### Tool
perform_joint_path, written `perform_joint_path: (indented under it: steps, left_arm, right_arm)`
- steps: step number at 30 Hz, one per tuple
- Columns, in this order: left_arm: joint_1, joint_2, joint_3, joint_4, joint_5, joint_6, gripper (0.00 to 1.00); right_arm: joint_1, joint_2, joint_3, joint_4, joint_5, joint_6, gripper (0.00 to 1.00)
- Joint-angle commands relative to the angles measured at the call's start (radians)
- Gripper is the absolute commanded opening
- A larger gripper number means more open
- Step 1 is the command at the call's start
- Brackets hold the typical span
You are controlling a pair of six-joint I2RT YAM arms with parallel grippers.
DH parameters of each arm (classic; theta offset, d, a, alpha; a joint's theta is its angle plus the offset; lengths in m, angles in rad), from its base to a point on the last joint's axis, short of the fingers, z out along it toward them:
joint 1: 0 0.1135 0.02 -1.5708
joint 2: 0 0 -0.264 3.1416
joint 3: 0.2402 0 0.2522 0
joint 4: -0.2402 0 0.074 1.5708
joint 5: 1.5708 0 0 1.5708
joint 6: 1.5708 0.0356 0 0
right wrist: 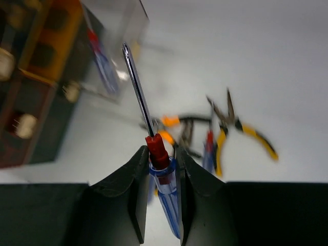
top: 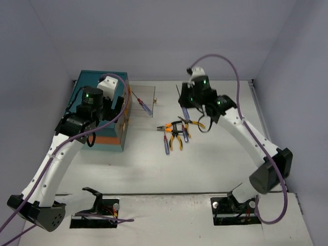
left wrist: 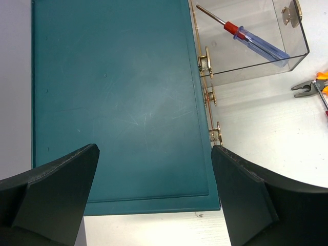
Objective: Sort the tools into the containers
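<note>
The teal chest (top: 100, 110) stands at the back left; its top fills the left wrist view (left wrist: 118, 102). One clear drawer (top: 141, 97) is pulled out to the right and holds a blue-handled screwdriver (top: 145, 106), also seen in the left wrist view (left wrist: 256, 43). My left gripper (left wrist: 155, 151) is open and empty above the chest top. My right gripper (right wrist: 161, 154) is shut on a second blue-handled screwdriver (right wrist: 166, 184), shaft pointing up, held above the table right of the drawer. A pile of tools (top: 176, 134) with orange and yellow pliers lies below it.
Brass knobs (left wrist: 206, 61) line the chest's right side. The open drawer's knob (top: 156, 102) sticks out toward the tool pile. Pliers (left wrist: 307, 87) lie on the table beside the drawer. Grey walls close the back and sides.
</note>
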Motion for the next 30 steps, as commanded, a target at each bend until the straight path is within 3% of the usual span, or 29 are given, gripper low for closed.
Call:
perform_joint_path:
  steps: [1, 7, 13, 15, 18, 25, 30]
  left_arm:
    - [-0.004, -0.020, 0.048, 0.051, -0.013, 0.001, 0.89]
    - [-0.005, -0.034, 0.039, 0.052, -0.037, -0.011, 0.89]
    - [-0.007, -0.056, 0.026, 0.051, -0.050, -0.016, 0.89]
    - [-0.005, -0.060, 0.020, 0.049, -0.053, -0.014, 0.89]
    - [-0.007, -0.062, 0.015, 0.050, -0.054, -0.014, 0.89]
    - [-0.007, -0.059, 0.015, 0.051, -0.063, 0.000, 0.89]
    - [-0.006, -0.043, 0.034, 0.051, -0.054, 0.004, 0.89]
  right_arm:
    - [0.019, 0.189, 0.310, 0.045, -0.083, -0.097, 0.00]
    - [0.062, 0.537, 0.742, 0.088, -0.199, -0.090, 0.00]
    - [0.108, 0.774, 1.015, 0.140, -0.222, -0.056, 0.00]
    - [0.116, 0.802, 1.026, 0.158, -0.220, -0.055, 0.02]
    - [0.125, 0.838, 1.007, 0.173, -0.185, -0.048, 0.12]
    - [0.125, 0.759, 0.870, 0.177, -0.127, -0.072, 0.48]
    - [0.118, 0.636, 0.751, 0.178, -0.032, -0.134, 0.53]
